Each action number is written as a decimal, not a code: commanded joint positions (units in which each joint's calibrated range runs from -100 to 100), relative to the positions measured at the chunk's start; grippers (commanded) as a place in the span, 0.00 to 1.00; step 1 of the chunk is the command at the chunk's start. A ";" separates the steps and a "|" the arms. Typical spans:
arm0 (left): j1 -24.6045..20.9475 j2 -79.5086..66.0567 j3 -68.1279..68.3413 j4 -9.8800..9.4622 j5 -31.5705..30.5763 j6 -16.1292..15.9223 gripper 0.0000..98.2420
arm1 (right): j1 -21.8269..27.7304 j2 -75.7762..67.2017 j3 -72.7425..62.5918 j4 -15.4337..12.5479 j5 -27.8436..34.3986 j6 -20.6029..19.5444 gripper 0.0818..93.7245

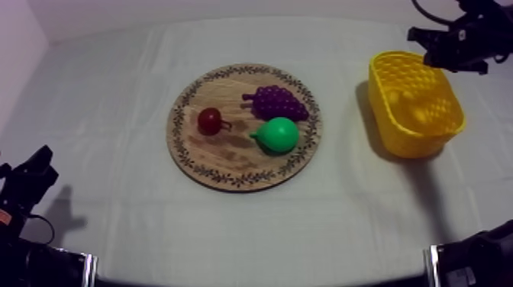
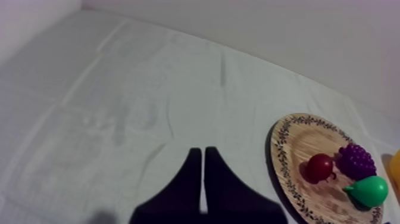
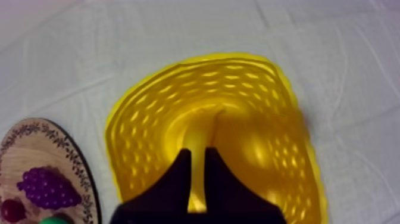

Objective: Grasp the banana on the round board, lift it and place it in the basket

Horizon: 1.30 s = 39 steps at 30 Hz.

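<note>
Round wooden board [image 1: 217, 156] sits mid-bench. It is flat with a visible grain and a dark leaf-pattern band round the rim. The bench [image 1: 114, 91] is under a grey-white cloth, lightly creased.

On the board:
- The bunch of grapes [image 1: 279, 101] is at 2 o'clock, purple and knobbly.
- The small red fruit [image 1: 210, 120] is at 9 o'clock, smooth and round with a dark stem.
- The pear [image 1: 276, 135] is at 4 o'clock, glossy green, lying just beside the grapes.

Yellow basket [image 1: 418, 142] stands at 3 o'clock of the board, well apart from it. It is plastic with lattice walls full of small holes, roughly square with rounded corners.

The banana [image 1: 417, 113] lies inside the basket on its floor. It is the same yellow as the walls, so its outline is hard to make out. In the right wrist view it reads only as a curved ridge running down the basket floor.

Right hand [image 3: 195, 154] hangs over the basket, toward its far rim at 12 o'clock. Its black fingers are a narrow gap apart and clamp nothing; yellow shows through the gap.

Left hand [image 2: 200, 151] sits low at 8 o'clock of the board over bare cloth. Its fingers lie together as a narrow wedge, holding nothing.

In the left wrist view the board is cut off at the edge, and beyond it only a sliver of yellow can be seen.
</note>
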 commanded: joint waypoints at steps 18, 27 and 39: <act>0.00 -0.03 0.03 -0.02 0.00 0.01 0.00 | -0.25 -36.11 45.43 4.54 -28.33 1.33 0.00; 0.00 -0.03 0.03 -0.02 0.00 0.00 0.00 | 0.34 -58.02 54.12 -11.38 -21.07 17.23 0.00; 0.00 -0.03 0.03 -0.02 0.00 0.00 0.00 | 0.64 -80.45 53.18 -16.68 2.82 21.78 0.00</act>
